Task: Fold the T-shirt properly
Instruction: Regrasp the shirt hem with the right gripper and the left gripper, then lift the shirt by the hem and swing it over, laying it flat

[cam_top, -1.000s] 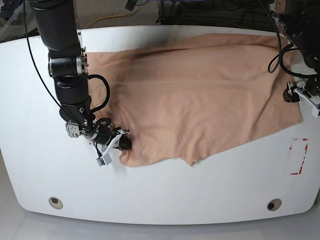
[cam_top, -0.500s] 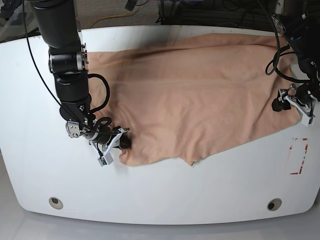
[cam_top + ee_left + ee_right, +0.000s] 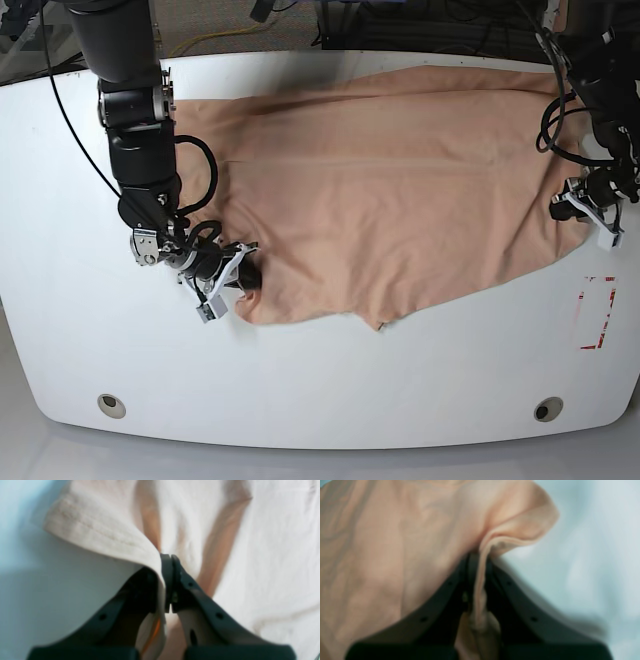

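Both arms' fingers [image 3: 186,585] clenched on T-shirt [image 3: 400,190]: thin soft peach fabric, stitched hem, bunched folds.

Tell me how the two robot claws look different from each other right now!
The left claw grabs the T-shirt at its edge on the right side of the overhead picture; the right claw grabs it at the opposite side, closer to the front of the table. In the left claw's close-up, it pinches a flat stitched hem; in the right claw's close-up, a bunched, twisted fold runs between its fingers. Both are black and shut on the shirt.
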`<state>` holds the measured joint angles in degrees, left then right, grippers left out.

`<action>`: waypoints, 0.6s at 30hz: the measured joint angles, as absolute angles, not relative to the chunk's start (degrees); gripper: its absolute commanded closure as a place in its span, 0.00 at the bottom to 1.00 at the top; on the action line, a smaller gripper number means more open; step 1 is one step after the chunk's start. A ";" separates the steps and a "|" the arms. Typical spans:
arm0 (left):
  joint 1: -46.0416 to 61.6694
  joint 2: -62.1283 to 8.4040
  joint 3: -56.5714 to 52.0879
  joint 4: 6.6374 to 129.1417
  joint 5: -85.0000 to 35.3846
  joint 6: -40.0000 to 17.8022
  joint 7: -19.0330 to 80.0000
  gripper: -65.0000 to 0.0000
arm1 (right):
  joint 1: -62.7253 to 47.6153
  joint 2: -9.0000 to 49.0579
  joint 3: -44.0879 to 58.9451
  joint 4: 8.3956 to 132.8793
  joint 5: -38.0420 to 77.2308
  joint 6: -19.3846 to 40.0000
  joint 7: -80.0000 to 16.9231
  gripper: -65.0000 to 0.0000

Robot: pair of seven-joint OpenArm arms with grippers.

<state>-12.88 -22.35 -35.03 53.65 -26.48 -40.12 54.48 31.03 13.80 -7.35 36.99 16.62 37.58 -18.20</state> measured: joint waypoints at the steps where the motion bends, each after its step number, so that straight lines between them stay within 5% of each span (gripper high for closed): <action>1: -12.64 -22.22 -34.87 54.81 -25.74 -40.14 54.74 1.00 | 30.87 14.04 -7.35 38.02 16.67 37.56 -19.55 1.00; 18: -24.95 -21.93 -34.57 83.50 -24.47 -39.94 72.51 1.00 | 41.30 21.28 -7.62 60.01 16.71 40.60 -38.68 1.00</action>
